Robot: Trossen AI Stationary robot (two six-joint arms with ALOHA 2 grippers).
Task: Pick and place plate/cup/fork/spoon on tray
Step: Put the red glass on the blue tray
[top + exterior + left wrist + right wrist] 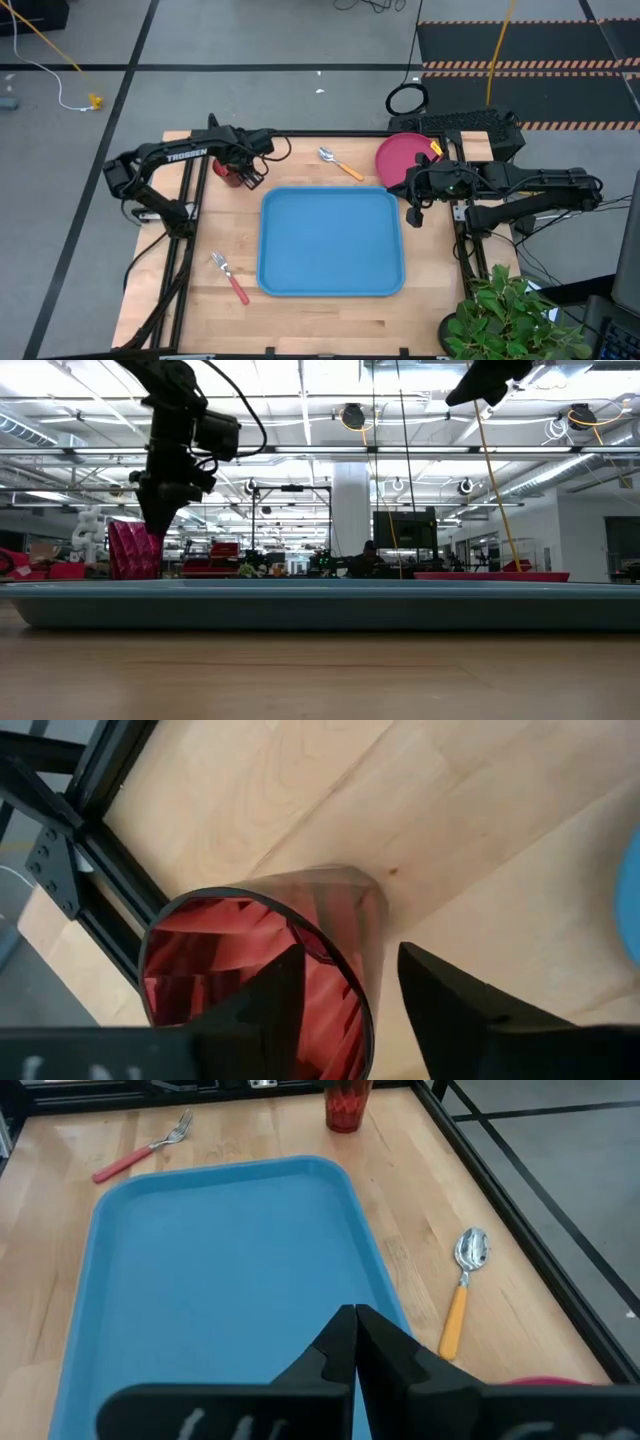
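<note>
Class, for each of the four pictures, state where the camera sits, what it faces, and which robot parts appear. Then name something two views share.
High: overhead, facing down on the tray, both arms.
Low: table height, facing across the tray rim to the room; left gripper at the cup.
Left wrist: facing the cup, one finger inside its rim.
Right wrist: above the tray's edge, facing the spoon and fork; right gripper closed.
Shared: the cup appears in all four.

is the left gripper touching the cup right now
Cannot tell. In the left wrist view the left gripper straddles the wall of the cup, one finger inside and one outside, but whether the fingers press the wall is not plain.
</note>
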